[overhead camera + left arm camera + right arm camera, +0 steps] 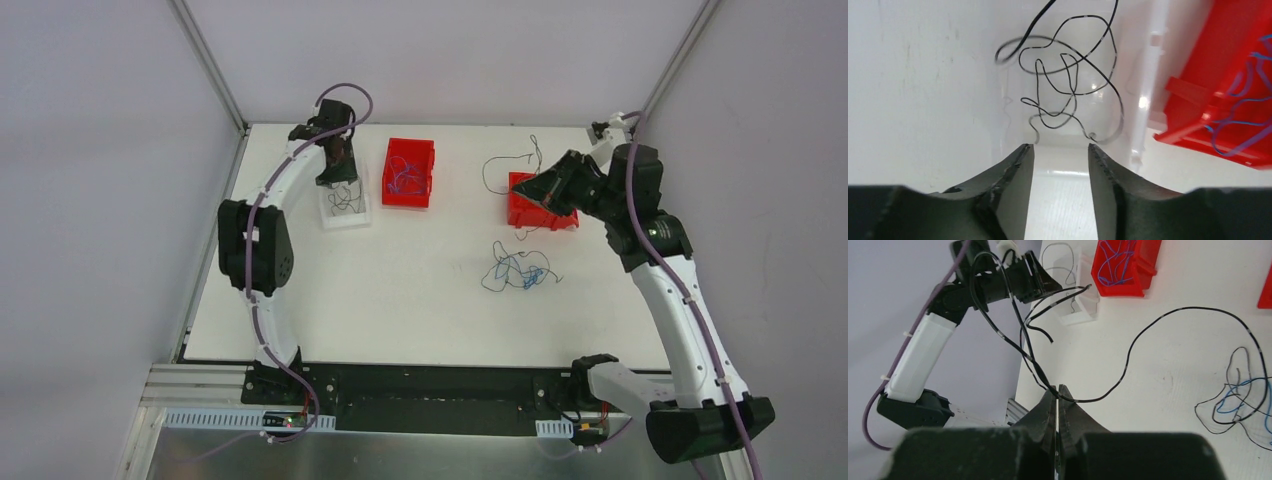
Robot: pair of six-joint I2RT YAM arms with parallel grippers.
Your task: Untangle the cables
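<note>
A loose knot of blue and black cables [518,270] lies on the white table, right of centre. My right gripper [1057,388] is shut on a thin black cable [1148,330]. That cable arcs down to the knot [1238,405], and a second strand rises from the jaws to the left. In the top view the right gripper [530,188] hangs over the right red bin [540,215]. My left gripper [1060,147] is open with nothing between its fingers, just above a clear bin [1148,75]. A curled black cable [1068,75] lies inside that bin.
A red bin [409,172] with blue cables [1243,115] stands right of the clear bin [345,200]. A black strand [505,162] loops over the table behind the right red bin. Grey walls enclose the table on three sides.
</note>
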